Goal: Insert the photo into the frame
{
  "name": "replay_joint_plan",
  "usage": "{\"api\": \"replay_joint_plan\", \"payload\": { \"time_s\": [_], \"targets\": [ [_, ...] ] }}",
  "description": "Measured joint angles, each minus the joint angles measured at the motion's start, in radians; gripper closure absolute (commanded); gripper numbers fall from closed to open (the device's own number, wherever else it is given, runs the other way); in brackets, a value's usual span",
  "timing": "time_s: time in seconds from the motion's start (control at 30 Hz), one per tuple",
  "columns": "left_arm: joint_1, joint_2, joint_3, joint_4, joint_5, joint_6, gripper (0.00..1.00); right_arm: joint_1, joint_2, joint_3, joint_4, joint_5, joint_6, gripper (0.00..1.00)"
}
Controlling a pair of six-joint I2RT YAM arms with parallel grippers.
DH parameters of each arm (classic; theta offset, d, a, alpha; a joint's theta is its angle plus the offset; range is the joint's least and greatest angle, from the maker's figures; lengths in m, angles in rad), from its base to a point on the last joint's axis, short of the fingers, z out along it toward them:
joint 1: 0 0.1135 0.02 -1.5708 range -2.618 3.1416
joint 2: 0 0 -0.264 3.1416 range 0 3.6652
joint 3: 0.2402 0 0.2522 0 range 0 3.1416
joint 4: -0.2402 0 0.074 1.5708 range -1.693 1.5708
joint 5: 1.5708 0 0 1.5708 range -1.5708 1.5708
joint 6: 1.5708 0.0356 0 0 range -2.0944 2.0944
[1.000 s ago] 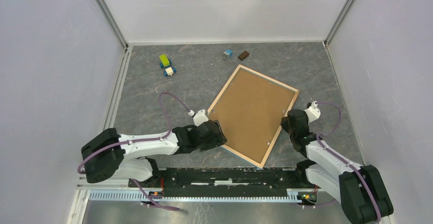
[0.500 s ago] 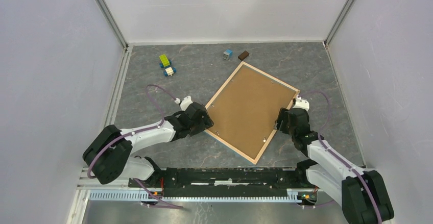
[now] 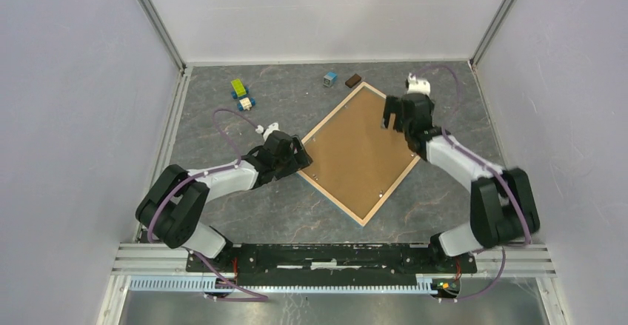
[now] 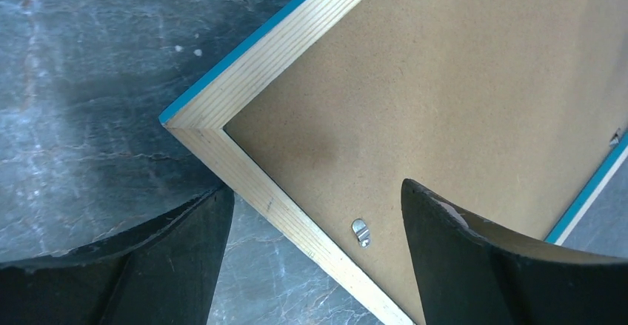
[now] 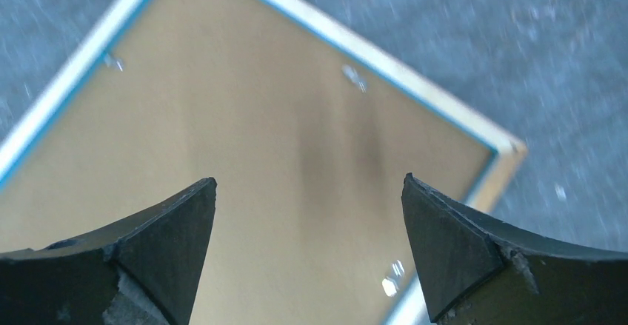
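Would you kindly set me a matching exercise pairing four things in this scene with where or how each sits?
Things: 1 frame; 2 left tool; 3 right tool; 4 dark brown block.
States: A open, by the frame's far-right edge; B beside the small blue cube, near the far wall; C back side up on the table; D open, straddling the frame's edge near its left corner.
Pairs: 1-C, 2-D, 3-A, 4-B.

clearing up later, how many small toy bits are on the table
4, all at the far end: green block, white-and-blue piece just nearer, blue cube, brown block beside it. More could hide under the frame.
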Motion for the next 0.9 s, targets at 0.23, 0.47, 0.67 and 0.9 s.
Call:
{"api": "replay_joint_plan", "payload": {
  "time_s": [0.23,0.47,0.67,0.9],
  "targets": [
    [0.001,-0.030,-0.058,0.095,0.022,0.017,0.04,-0.044,0.361,0.351,0.042,-0.002,-0.059,0.02],
    [-0.001,-0.089,-0.128,0.139,0.016,0.016,0.03,-0.175,0.633,0.624,-0.013,-0.123,-0.112,0.02],
    [-0.024,-0.130,-0.166,0.148,-0.015,0.014,0.03,-0.256,0.789,0.752,-0.117,-0.235,-0.125,0.04],
    [-0.028,-0.083,-0.105,0.094,-0.023,0.014,0.02,-0.272,0.800,0.735,-0.120,-0.335,-0.111,0.23]
  ]
}}
